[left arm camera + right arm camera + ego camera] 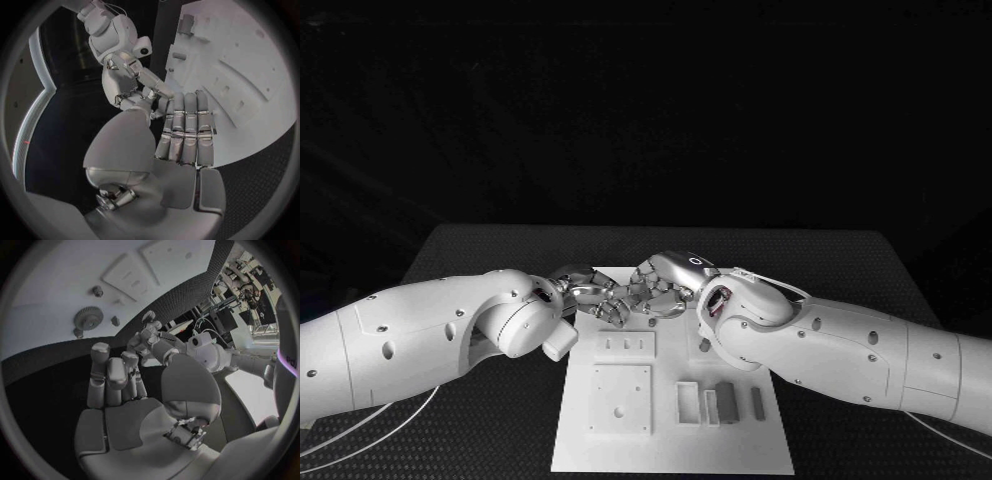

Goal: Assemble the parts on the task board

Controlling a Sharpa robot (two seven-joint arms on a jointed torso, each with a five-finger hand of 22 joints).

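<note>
The board (672, 440) lies lengthwise down the middle of the tabletop (473, 250), white, with grey parts (718, 402) in a row on its near right. A gear (88, 318) lies at its far end. Both hands meet over that far end, so those near parts lie in front of them. The right hand (664, 287) looks nearer. It seems to hold a small part; the left hand (589, 295) seems empty, fingers loosely extended.

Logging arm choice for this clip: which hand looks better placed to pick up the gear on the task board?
Probably the right hand: its wrist view shows the gear on the task board, though its curled fingers seem to hold a small part. The left hand is empty over the board, but no gear shows ahead of it.
</note>
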